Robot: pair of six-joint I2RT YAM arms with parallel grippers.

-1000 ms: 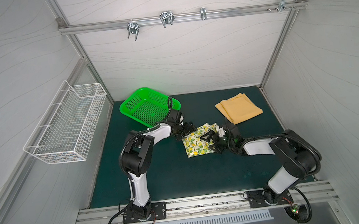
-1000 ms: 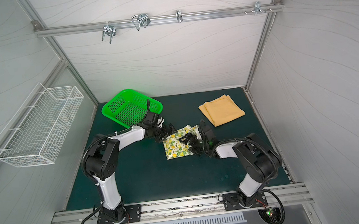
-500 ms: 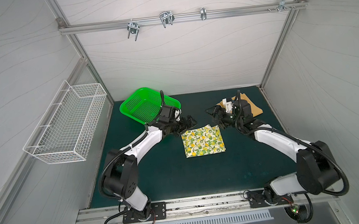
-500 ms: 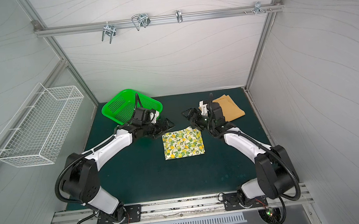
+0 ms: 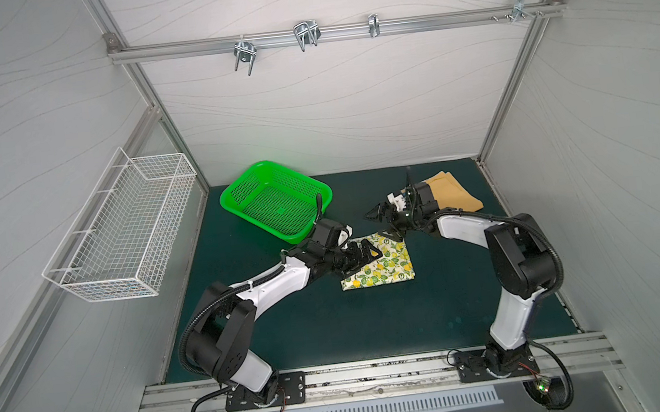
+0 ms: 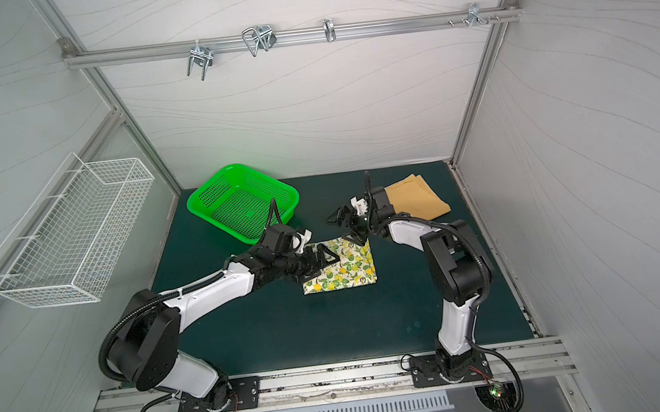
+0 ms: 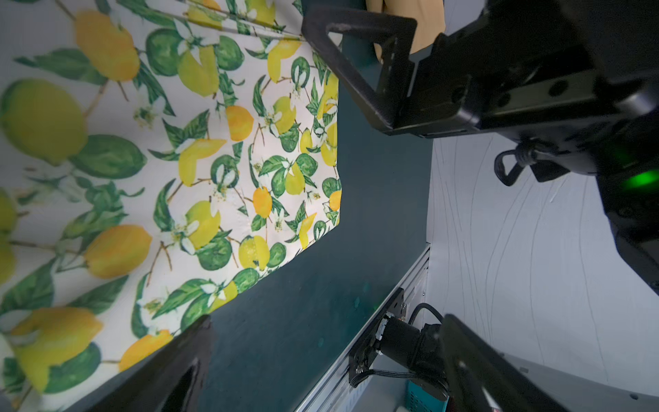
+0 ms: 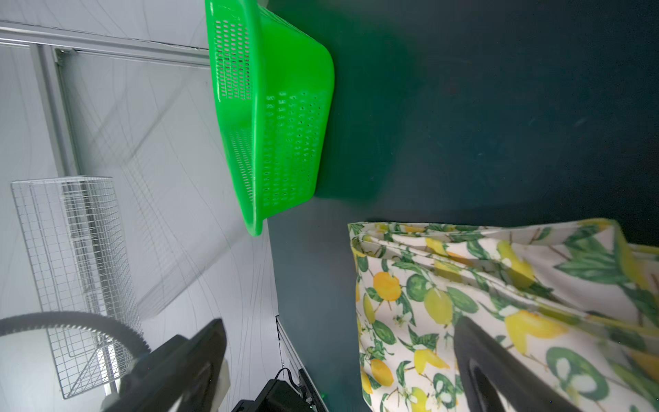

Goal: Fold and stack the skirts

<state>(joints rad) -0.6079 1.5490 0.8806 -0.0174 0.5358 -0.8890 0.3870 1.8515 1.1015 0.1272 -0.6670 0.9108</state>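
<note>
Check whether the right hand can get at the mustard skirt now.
Probably yes: the right hand is open and empty, and the mustard skirt lies uncovered beside its wrist, though it points away.

Both top views look steeply down from high at six o'clock, covering the whole mat [image 5: 292,336]. Both wrist cameras hover close, sharing the lemon skirt [image 7: 214,160]: left faces five o'clock, right faces the basket [image 8: 285,125] at eleven.

No text, label, brand, number or sign can be read on anything in these views
</note>
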